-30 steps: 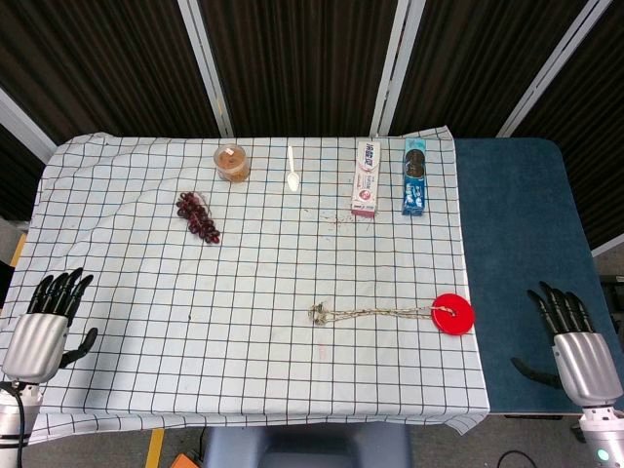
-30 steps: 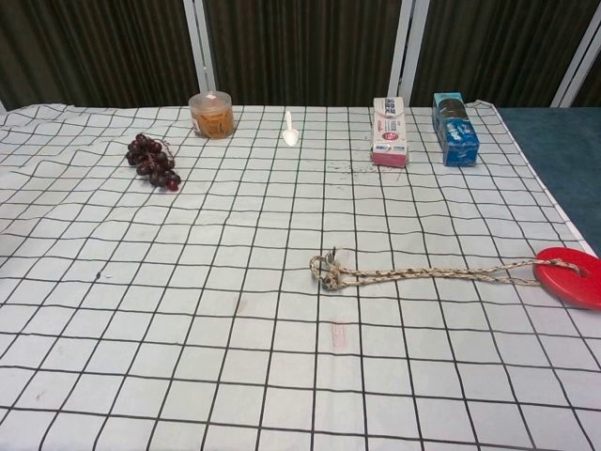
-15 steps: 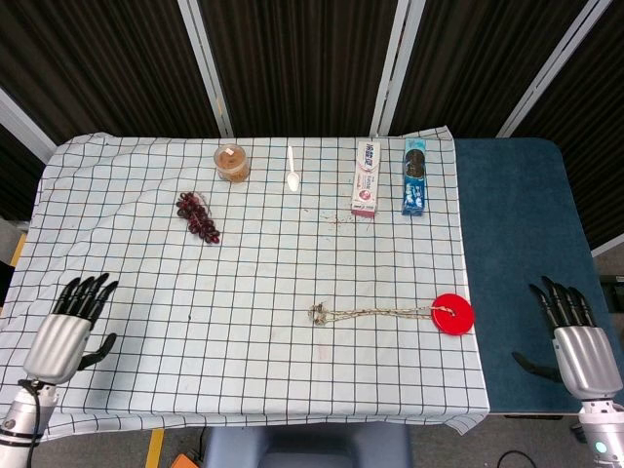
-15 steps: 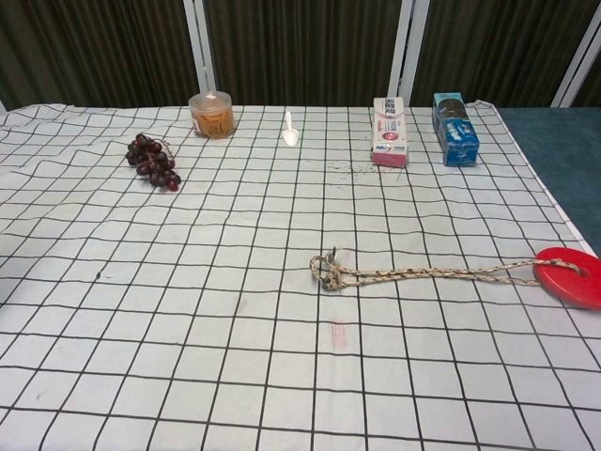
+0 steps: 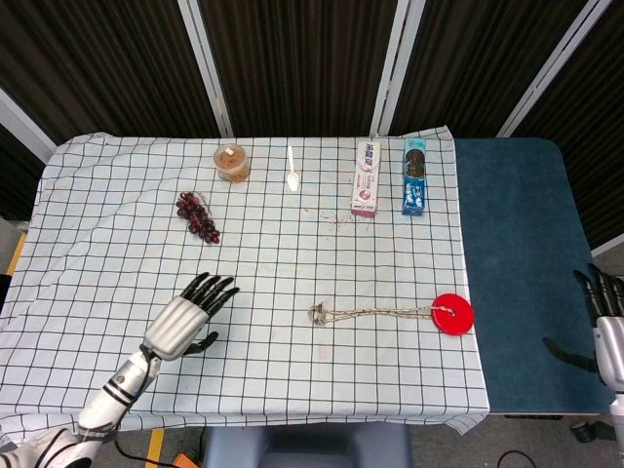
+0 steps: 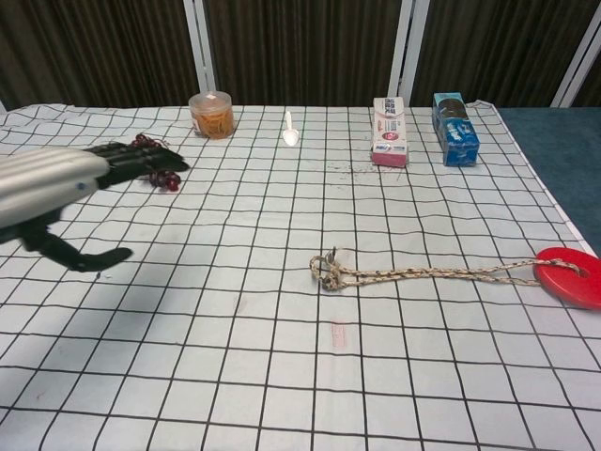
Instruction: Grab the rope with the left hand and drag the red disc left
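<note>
- The left hand (image 5: 187, 319) is seen over the checked cloth (image 5: 117, 234), fingers spread and pointing toward the rope, nothing held; the thumb is hung apart below the palm in the chest view.
- The rope (image 5: 375, 313) is laid flat well to the right of that hand, its knotted free end (image 5: 319, 314) being the nearest part; the red disc (image 5: 453, 314) is tied on at the far end, near the cloth's right edge.
- The right hand (image 5: 606, 331) is shown at the frame's right edge over the blue tabletop (image 5: 512, 244), fingers apart, empty.
- The rope is judged soft, light and limp; slack would have to be taken up before the disc follows; the disc looks flat and rigid, likely to slide readily on cloth, though the cloth may be bunched by it.
- The knot is judged the best hold, since a bulge there should keep thin cord from slipping through the fingers.
- Against the frames of a second and half a second ago, the left hand has been brought in from the cloth's left edge toward the middle and now enters the chest view; the right hand has been drawn back rightward; rope and disc are unmoved.
</note>
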Motion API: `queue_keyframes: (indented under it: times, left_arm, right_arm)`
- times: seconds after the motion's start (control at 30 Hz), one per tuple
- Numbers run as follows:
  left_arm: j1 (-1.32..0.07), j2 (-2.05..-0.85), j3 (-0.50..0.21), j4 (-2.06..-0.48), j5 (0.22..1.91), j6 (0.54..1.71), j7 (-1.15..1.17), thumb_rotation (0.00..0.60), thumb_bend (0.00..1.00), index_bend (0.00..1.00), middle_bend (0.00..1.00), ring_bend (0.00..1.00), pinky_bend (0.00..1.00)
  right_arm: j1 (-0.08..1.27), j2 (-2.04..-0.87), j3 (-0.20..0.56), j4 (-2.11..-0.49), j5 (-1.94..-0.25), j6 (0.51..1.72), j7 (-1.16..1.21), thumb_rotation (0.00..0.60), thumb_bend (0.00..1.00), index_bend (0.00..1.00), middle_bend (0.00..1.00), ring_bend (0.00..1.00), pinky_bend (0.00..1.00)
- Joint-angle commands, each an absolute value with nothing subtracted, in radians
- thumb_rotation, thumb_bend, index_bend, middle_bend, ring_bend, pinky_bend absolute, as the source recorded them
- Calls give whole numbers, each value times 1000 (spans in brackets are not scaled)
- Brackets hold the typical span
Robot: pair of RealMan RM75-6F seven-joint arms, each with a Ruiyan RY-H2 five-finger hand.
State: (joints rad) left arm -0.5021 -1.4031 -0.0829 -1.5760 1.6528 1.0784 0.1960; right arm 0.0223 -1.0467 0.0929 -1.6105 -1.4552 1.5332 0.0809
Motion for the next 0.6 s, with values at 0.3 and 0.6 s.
queue_keyframes:
  times: [0.3, 0.6]
  left_arm:
    - [-676, -1649, -134, -1416, 1569, 911, 319, 600, 393, 0, 0, 0, 0]
    - [-774, -1777, -148, -1258, 1589, 899, 257, 600, 394, 0, 0, 0, 5]
  right_arm:
    - [-4, -1014, 103, -1591, -1423, 1547, 129, 600, 268, 0, 0, 0, 0]
    - [10, -1001, 125, -1581, -1398, 1523, 153, 600, 267, 0, 0, 0, 0]
